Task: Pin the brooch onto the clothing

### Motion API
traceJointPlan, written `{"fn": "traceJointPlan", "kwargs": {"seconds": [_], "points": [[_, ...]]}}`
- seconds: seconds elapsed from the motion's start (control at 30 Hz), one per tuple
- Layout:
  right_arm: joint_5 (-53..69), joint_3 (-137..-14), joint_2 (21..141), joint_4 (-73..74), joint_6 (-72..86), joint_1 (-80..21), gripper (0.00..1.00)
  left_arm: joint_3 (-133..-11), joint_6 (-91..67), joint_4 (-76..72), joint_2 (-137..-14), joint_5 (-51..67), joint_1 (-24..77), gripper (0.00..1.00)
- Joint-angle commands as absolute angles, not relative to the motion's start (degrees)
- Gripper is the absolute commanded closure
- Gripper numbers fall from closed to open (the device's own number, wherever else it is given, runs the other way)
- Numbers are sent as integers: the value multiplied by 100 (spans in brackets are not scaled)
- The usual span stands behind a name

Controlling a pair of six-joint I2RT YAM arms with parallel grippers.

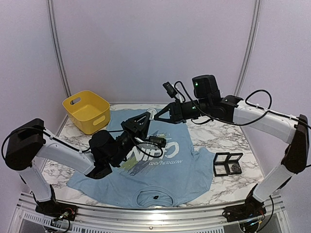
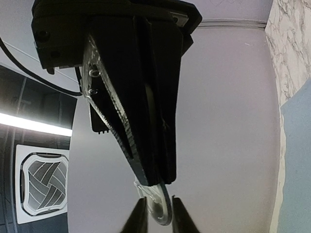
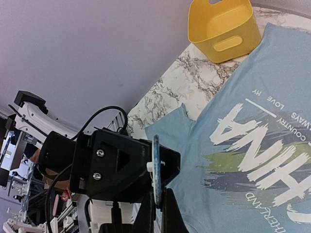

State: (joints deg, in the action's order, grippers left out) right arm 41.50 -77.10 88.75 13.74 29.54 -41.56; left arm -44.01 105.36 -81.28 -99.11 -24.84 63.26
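The brooch, a thin round disc with a bluish rim, hangs in mid-air above the clothing, a light blue T-shirt with white lettering spread flat on the table. My right gripper is shut on the disc's lower edge. In the left wrist view the brooch sits between the tips of my left gripper, whose fingers stand slightly parted on either side of it. Both grippers meet tip to tip over the shirt's upper part: left gripper, right gripper.
A yellow bin stands at the back left, just off the shirt's hem. An open black case lies on the marble table to the right of the shirt. A small dark item rests near the collar.
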Motion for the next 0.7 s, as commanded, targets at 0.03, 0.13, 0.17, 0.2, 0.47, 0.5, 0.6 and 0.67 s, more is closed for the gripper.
{"fn": "traceJointPlan", "kwargs": {"seconds": [0.03,0.13,0.17,0.2,0.47,0.5,0.6,0.67], "points": [[3754,-7890,8841,1425,2559,-4104,100,-4379,9466,-7477,-9344,-2786,6372,53],[3655,-7911,8778,1567,2394,-4032,100,-4283,8936,-7190,-9094,-2933,6388,32],[3605,-7929,8768,1645,2334,-4003,100,-4251,8705,-7040,-8978,-2981,6394,27],[3585,-7949,8759,1704,2265,-3981,100,-4218,8417,-6832,-8851,-3021,6398,24],[3736,-8095,8440,2252,706,-4018,100,-5543,2604,-1467,-7141,-375,5697,21],[3856,-8034,8331,2181,522,-4051,100,-5703,2096,-1175,-7021,272,5438,21],[4142,-7912,8108,1988,100,-4151,100,-6108,989,-519,-6920,1786,5006,20],[4206,-7963,8093,1994,-165,-4230,100,-6411,756,-130,-7006,2360,4909,19]]}}
